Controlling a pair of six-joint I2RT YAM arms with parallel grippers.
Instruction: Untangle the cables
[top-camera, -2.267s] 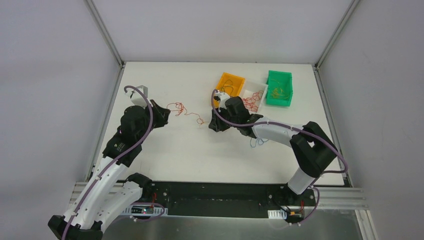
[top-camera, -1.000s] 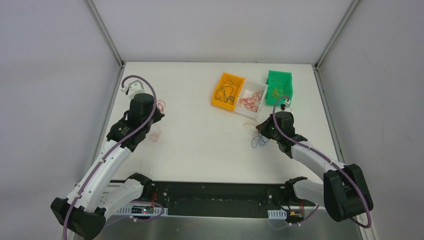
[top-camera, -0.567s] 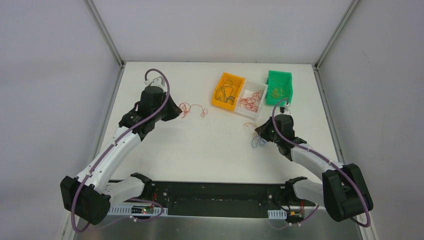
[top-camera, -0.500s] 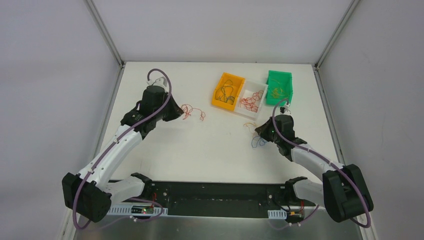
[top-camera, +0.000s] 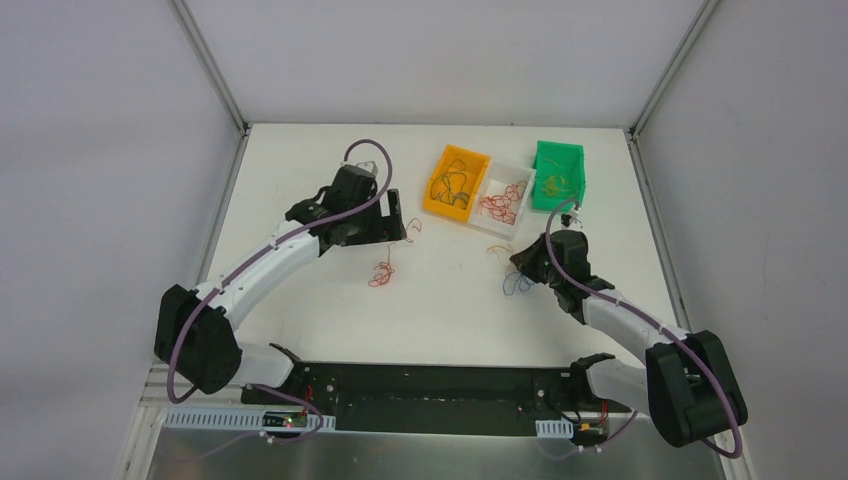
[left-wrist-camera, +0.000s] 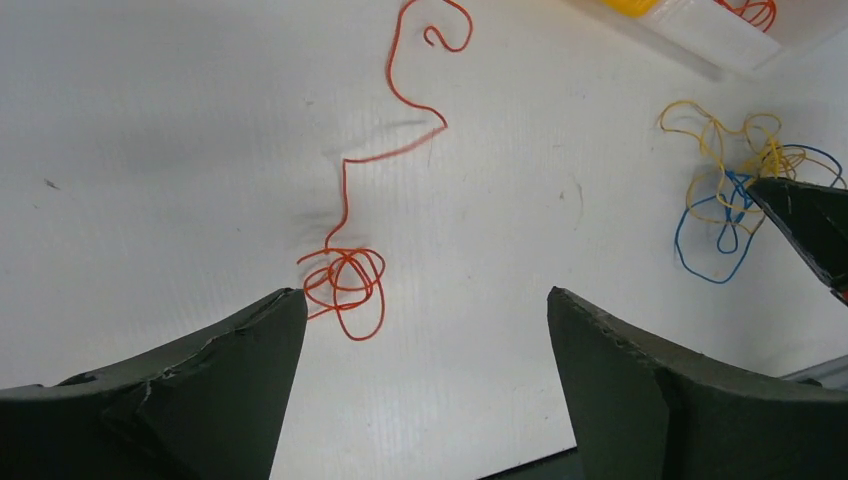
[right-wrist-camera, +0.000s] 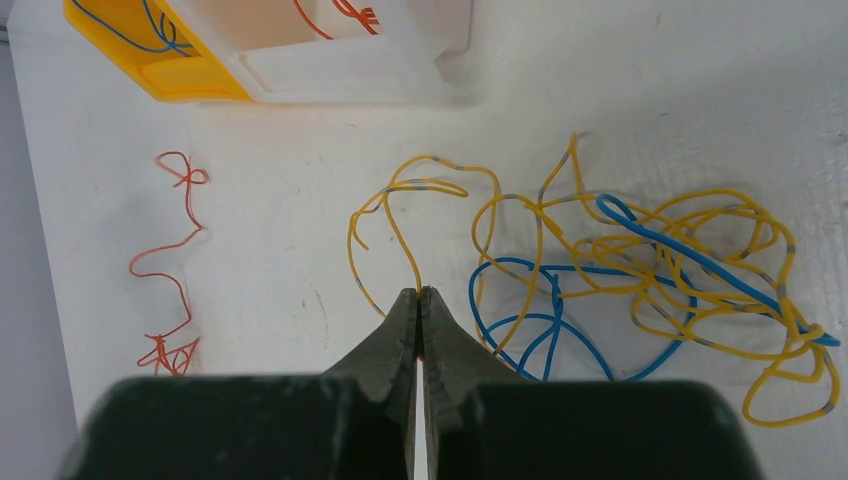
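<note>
Note right fingers (right-wrist-camera: 420, 296) pinched shut on yellow strand (right-wrist-camera: 401, 247) of clump (right-wrist-camera: 650, 262) beside white bin (right-wrist-camera: 350, 62), probably to draw it free, and left fingers (top-camera: 398, 218) spread empty over red cable (left-wrist-camera: 345, 280) left of bin.

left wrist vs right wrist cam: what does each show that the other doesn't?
Left wrist only: the left gripper, jaws wide open, holding nothing. Right wrist only: wires in the orange bin. Both: the red cable, the right gripper at the yellow-blue tangle, the white bin.
</note>
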